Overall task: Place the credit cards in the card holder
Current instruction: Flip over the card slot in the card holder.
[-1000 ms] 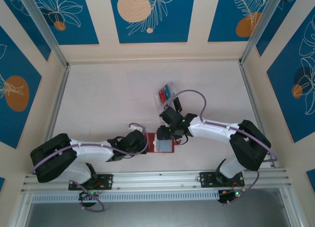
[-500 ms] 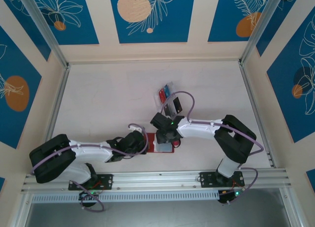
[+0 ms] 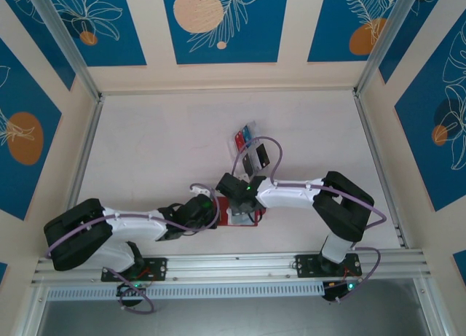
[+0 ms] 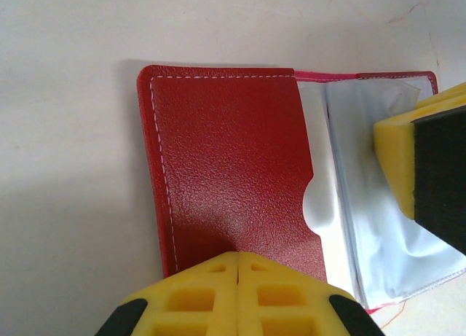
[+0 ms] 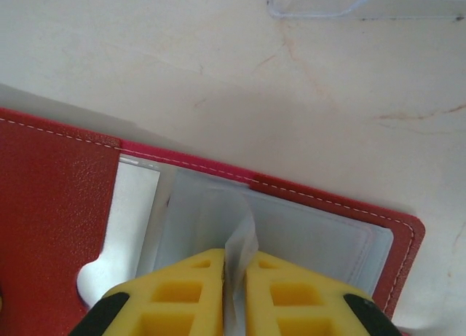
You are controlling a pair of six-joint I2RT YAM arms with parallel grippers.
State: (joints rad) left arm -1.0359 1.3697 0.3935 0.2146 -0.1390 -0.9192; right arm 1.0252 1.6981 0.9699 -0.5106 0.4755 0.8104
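Right gripper (image 5: 234, 263) pinches clear sleeve (image 5: 242, 234); left gripper (image 4: 239, 263), fingers together, pins card holder (image 4: 233, 154) beneath them.
Pulling hard could tear the sleeve or slip it from between the fingers.

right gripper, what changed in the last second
The right gripper came down over the open card holder and closed on a clear sleeve inside it. The left gripper stayed shut at the red flap; the cards stayed in the tray.
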